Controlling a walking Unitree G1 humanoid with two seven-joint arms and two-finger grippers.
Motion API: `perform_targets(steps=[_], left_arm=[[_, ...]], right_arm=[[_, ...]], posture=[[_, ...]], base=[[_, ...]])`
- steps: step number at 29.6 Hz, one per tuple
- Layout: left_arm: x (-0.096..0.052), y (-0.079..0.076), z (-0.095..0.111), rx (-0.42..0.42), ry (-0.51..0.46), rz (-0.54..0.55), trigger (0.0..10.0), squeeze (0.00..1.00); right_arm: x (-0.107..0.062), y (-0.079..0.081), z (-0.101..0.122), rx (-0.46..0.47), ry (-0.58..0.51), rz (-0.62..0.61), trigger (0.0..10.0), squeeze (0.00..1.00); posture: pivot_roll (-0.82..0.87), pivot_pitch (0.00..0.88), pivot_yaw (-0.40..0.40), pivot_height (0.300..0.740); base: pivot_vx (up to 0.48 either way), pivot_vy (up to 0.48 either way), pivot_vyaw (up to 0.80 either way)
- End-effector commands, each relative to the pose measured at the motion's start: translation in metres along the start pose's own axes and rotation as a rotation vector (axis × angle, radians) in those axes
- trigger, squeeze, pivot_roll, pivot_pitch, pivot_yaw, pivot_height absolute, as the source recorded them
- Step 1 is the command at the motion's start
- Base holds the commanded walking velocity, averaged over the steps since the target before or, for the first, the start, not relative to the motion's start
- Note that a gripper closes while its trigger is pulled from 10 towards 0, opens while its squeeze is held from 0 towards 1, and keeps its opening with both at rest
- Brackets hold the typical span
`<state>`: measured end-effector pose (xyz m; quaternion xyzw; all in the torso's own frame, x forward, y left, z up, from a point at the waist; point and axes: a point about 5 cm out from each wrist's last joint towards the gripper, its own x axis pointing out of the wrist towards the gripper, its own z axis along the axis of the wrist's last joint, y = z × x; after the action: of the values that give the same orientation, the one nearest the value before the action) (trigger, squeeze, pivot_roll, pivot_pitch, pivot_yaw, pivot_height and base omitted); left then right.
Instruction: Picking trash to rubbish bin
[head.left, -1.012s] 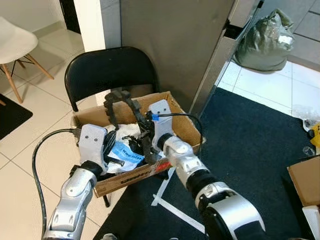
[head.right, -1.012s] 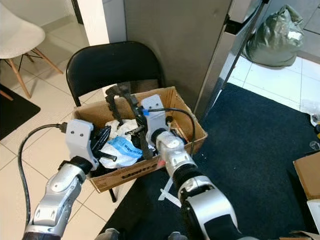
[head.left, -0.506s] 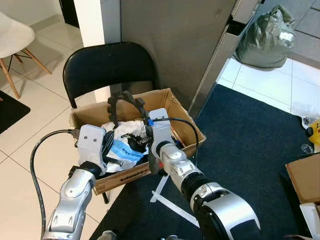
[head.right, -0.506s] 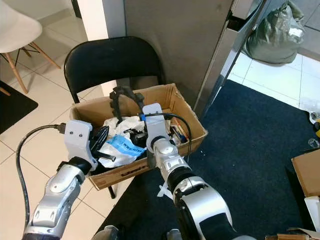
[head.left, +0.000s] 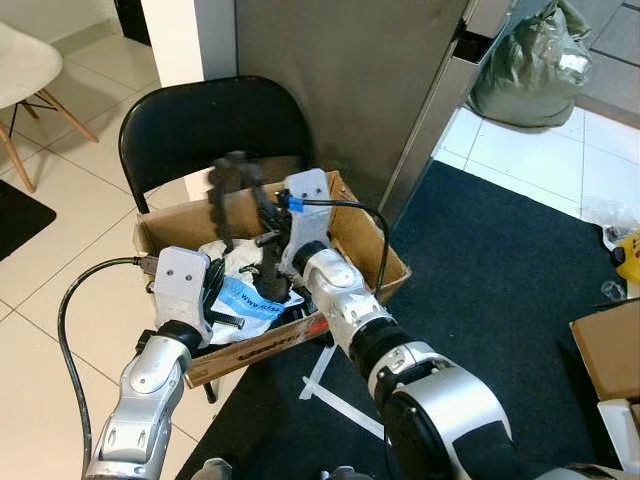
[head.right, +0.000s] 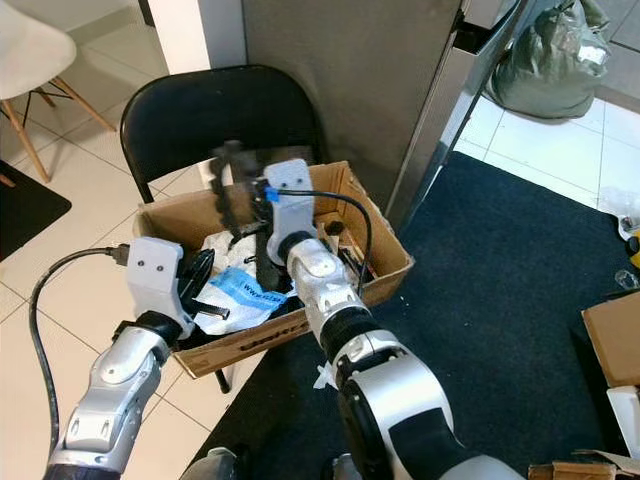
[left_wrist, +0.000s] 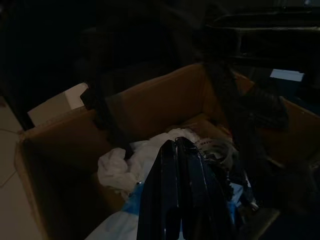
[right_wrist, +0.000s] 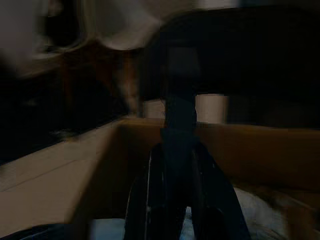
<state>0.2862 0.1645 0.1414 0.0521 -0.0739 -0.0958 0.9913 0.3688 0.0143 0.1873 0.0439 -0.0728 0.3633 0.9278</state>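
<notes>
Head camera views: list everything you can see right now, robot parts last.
Cardboard box: one, brown, on the chair seat.
Folding chair: one, black, under the box.
Trash: white and blue wrappers, inside the box.
Black strap: one, rising out of the box.
Bag: one, grey-green, on the tiles far right.
Rug: one, dark, on the floor to the right.
White chair: one, far left.
Left gripper: black, fingers together over the trash.
Right gripper: black, in the box, closed on the black strap.

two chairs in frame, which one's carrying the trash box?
The black folding chair: the cardboard box sits on its seat. The white chair stands apart on the tiles, nothing on it.
</notes>
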Motion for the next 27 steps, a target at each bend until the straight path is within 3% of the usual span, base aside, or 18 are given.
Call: perform_targets(steps=[1, 5, 12, 13, 14, 15, 19, 22, 23, 27], left_arm=[[-0.001, -0.001, -0.004, 0.002, 0.017, 0.002, 10.0, 0.0], [0.001, -0.001, -0.004, 0.003, 0.015, 0.006, 10.0, 0.0], [0.002, 0.0, -0.003, 0.002, 0.013, 0.011, 10.0, 0.0], [0.002, 0.0, -0.003, 0.002, 0.013, 0.012, 10.0, 0.0], [0.002, 0.0, -0.003, 0.002, 0.013, 0.012, 10.0, 0.0], [0.002, 0.0, -0.003, 0.001, 0.012, 0.012, 10.0, 0.0], [0.004, -0.001, -0.003, -0.002, 0.009, 0.013, 10.0, 0.0], [0.004, -0.001, -0.003, -0.003, 0.008, 0.013, 10.0, 0.0], [0.004, 0.0, -0.003, -0.003, 0.008, 0.014, 10.0, 0.0], [0.004, 0.001, -0.002, -0.004, 0.007, 0.018, 10.0, 0.0]], right_arm=[[0.013, 0.071, -0.009, 0.115, -0.03, 0.191, 10.0, 0.0], [0.01, 0.079, -0.011, 0.028, -0.044, 0.27, 10.0, 0.0], [0.008, 0.068, -0.012, 0.056, -0.036, 0.261, 10.0, 0.0], [0.009, 0.066, -0.011, 0.081, -0.036, 0.268, 10.0, 0.54], [0.009, 0.066, -0.011, 0.081, -0.036, 0.268, 10.0, 0.54], [0.009, 0.064, -0.009, 0.107, -0.042, 0.268, 10.0, 1.0], [0.011, 0.057, -0.006, 0.109, -0.04, 0.206, 10.0, 1.0], [0.013, 0.041, -0.006, 0.043, 0.004, 0.003, 10.0, 0.98], [0.013, 0.034, -0.003, 0.028, -0.003, -0.056, 10.0, 0.0], [0.011, 0.014, 0.003, 0.029, -0.017, -0.223, 10.0, 0.0]], posture=[[0.04, 0.241, -0.091, 0.74], [0.05, 0.24, -0.092, 0.74], [0.04, 0.236, -0.091, 0.74], [0.04, 0.236, -0.092, 0.74], [0.04, 0.236, -0.092, 0.74], [0.04, 0.236, -0.092, 0.74], [0.04, 0.234, -0.093, 0.74], [0.04, 0.233, -0.094, 0.74], [0.04, 0.233, -0.094, 0.74], [0.04, 0.233, -0.094, 0.74]], base=[[0.0, 0.0, 0.0], [0.0, 0.0, 0.0], [0.0, 0.0, 0.0], [0.0, 0.0, 0.0], [0.0, 0.0, 0.0], [0.0, 0.0, 0.0], [0.0, 0.0, 0.0], [0.0, 0.0, 0.0], [0.0, 0.0, 0.0], [0.0, 0.0, 0.0]])
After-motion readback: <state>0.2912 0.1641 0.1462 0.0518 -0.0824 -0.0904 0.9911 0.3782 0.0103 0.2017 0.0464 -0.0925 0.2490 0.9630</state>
